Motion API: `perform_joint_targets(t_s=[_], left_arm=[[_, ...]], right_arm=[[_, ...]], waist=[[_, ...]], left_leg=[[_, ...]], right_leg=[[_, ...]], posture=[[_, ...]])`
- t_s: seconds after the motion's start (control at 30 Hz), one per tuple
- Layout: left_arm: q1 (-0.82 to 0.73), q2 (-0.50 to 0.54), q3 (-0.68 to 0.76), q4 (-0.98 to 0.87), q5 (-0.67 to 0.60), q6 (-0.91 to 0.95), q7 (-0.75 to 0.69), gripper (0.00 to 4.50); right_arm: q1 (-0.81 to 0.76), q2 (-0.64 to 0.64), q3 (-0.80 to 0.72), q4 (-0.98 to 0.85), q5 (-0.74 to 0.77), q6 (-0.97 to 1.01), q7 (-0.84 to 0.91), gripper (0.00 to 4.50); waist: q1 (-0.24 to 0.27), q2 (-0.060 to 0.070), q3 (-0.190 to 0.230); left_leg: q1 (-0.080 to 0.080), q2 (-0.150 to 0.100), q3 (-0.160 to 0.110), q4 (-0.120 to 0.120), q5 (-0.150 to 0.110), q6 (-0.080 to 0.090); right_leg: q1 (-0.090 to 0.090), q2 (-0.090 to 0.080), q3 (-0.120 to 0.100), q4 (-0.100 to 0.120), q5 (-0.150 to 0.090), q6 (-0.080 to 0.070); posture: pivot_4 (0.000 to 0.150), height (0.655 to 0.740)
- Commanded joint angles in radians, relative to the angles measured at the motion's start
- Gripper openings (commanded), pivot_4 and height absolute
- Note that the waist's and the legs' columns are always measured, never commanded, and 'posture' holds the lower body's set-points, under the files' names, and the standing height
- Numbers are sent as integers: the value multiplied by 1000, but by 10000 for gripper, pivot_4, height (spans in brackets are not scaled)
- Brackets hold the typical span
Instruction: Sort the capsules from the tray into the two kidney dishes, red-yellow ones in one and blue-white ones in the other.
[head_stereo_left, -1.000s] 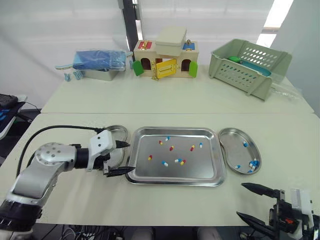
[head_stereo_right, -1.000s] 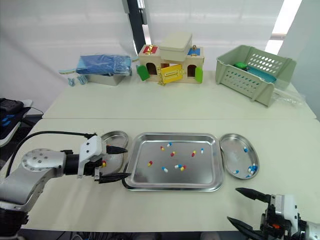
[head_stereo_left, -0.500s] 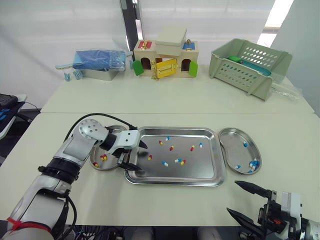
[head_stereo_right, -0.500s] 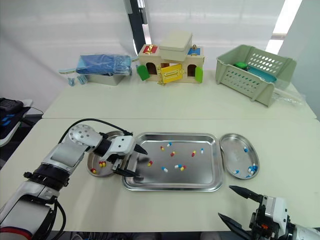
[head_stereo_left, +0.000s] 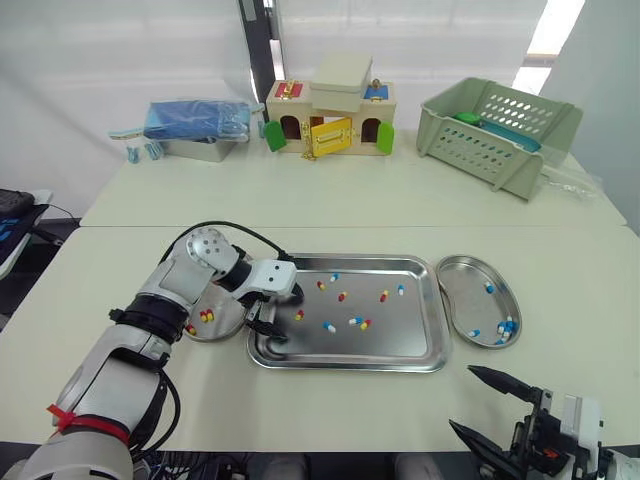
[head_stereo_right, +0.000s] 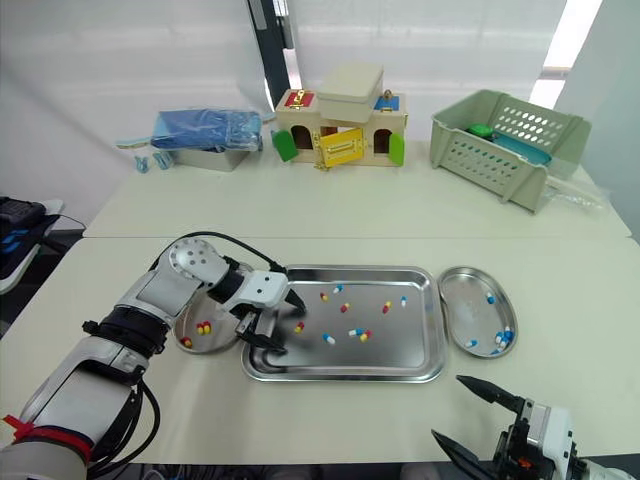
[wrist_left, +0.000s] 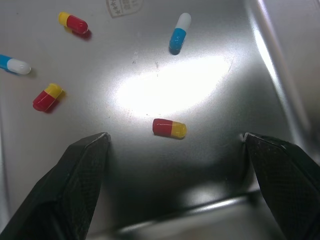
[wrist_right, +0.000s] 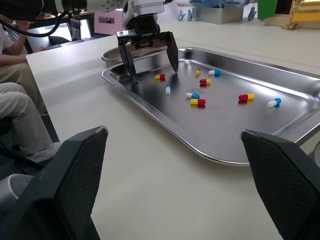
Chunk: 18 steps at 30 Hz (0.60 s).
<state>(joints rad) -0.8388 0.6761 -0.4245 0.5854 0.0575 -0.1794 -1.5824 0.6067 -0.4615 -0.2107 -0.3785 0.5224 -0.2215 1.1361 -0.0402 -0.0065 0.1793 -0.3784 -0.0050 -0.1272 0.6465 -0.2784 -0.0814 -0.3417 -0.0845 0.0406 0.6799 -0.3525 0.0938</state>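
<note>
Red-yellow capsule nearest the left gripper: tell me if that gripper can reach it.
Probably yes: the open left gripper straddles the red-yellow capsule on the tray, with nothing between.

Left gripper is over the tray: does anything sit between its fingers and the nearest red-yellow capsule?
Nothing visible does. The left gripper is open, its fingers on either side of the red-yellow capsule, with bare tray floor between them.

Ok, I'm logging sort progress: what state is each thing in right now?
Left gripper: open, straddling a red-yellow capsule.
Right gripper: open, empty.
Tray: holds both capsule colours.
Left dish: holds red-yellow capsules.
Right dish: holds blue-white capsules.
Toy house: yellow door ajar.
</note>
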Motion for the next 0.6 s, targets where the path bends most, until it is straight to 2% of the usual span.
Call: perform_joint_targets(t_s=[0.03, 0.07, 0.17, 0.37, 0.43, 0.6], left_arm=[[4, -6, 4, 6, 13, 0, -3, 45000], [5, -7, 5, 4, 12, 1, -3, 45000], [4, -11, 6, 3, 11, -5, -3, 39473], [8, -16, 2, -3, 18, -6, 3, 20559], [9, -16, 0, -3, 22, -7, 5, 15528], [15, -16, -1, -8, 25, -13, 9, 15528]], right_arm=[[-1, -1, 3, -5, 0, -30, -8, 44794], [-2, -2, 5, -4, 0, -32, -11, 44794], [-7, -2, 11, 8, -3, -42, -12, 45000], [-8, -3, 19, 21, -6, -56, -14, 45000], [-9, -4, 20, 21, -6, -56, -17, 45000], [-9, -7, 23, 15, -5, -52, -28, 45000]], waist=[[0, 0, 0], [0, 0, 0], [0, 0, 0], [-1, 0, 0], [-1, 0, 0], [-1, 0, 0]], left_leg=[[0, 0, 0, 0, 0, 0], [0, 0, 0, 0, 0, 0], [0, 0, 0, 0, 0, 0], [0, 0, 0, 0, 0, 0], [0, 0, 0, 0, 0, 0], [1, 0, 0, 0, 0, 0]], right_leg=[[0, 0, 0, 0, 0, 0], [0, 0, 0, 0, 0, 0], [0, 0, 0, 0, 0, 0], [1, 0, 0, 0, 0, 0], [1, 0, 0, 0, 0, 0], [1, 0, 0, 0, 0, 0]], posture=[[1500, 7400], [1500, 7400], [1500, 7400], [1500, 7400], [1500, 7400], [1500, 7400]])
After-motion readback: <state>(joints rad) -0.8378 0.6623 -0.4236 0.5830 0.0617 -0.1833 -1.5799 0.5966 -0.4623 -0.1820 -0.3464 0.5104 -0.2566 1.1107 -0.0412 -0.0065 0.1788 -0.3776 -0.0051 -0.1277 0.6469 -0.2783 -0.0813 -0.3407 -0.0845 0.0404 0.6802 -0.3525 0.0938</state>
